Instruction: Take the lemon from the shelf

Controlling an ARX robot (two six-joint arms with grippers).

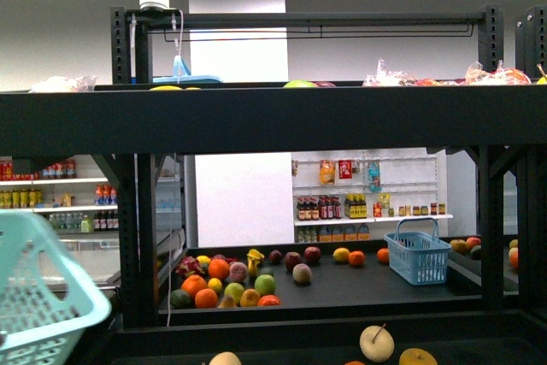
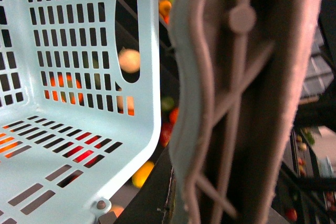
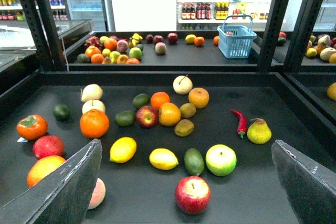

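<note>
Two bright yellow lemons lie on the dark tier of the black shelf (image 3: 157, 78): one lemon (image 3: 163, 158) near the middle, another (image 3: 123, 149) beside it. My right gripper (image 3: 186, 148) hovers open above and in front of them. Its dark fingers (image 3: 73, 187) flank the fruit and touch nothing. My left gripper is shut on the pale teal basket (image 2: 79, 77), whose blurred ribbed handle (image 2: 236, 103) fills the left wrist view and hides the fingers. The basket (image 1: 38, 301) shows at the lower left of the front view, before the shelf (image 1: 273, 117).
Round the lemons lie a red apple (image 3: 192, 194), a green apple (image 3: 221, 159), an avocado (image 3: 193, 161), an orange (image 3: 94, 123), a red chilli (image 3: 240, 121) and a pear (image 3: 259, 131). A blue basket (image 3: 236, 36) stands on the farther rack. Black uprights (image 3: 39, 19) frame the tier.
</note>
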